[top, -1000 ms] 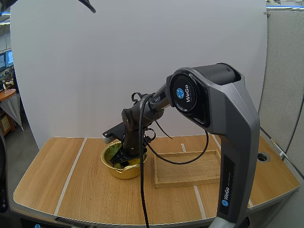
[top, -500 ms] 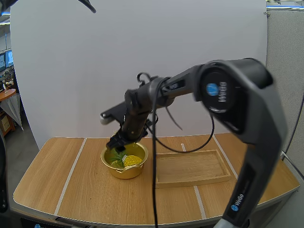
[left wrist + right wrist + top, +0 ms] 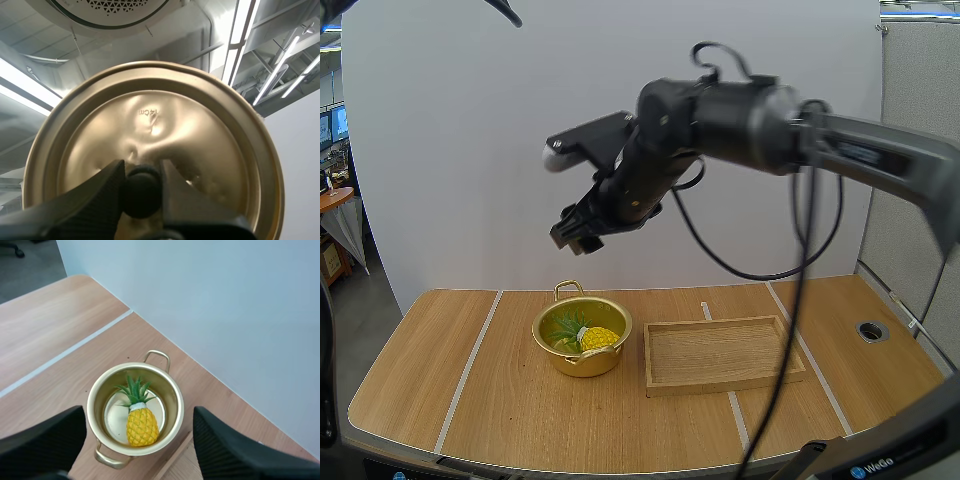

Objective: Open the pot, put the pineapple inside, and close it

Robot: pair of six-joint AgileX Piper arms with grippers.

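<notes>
My right pincer [image 3: 578,230] hangs high above the table [image 3: 470,390], over the far rim of the pot [image 3: 582,364], with its fingers spread wide and nothing between them. Looking down past them, I see the pineapple [image 3: 141,426] lying on the pot's floor with its green crown pointing toward the far side. The pot stands open just left of the wooden tray [image 3: 720,385], which holds nothing.

My left pincer [image 3: 142,187] is clamped on the black knob [image 3: 141,194] of the lid [image 3: 150,120], and the golden disc sits squarely in that grip.

I judge that opening and loading are done and only the closing is left. The next move falls to my left arm. It has to carry the lid over the pot, hold it level and centred on the rim, lower it until it seats, then let go of the knob. My right arm should be clear of that path first.
</notes>
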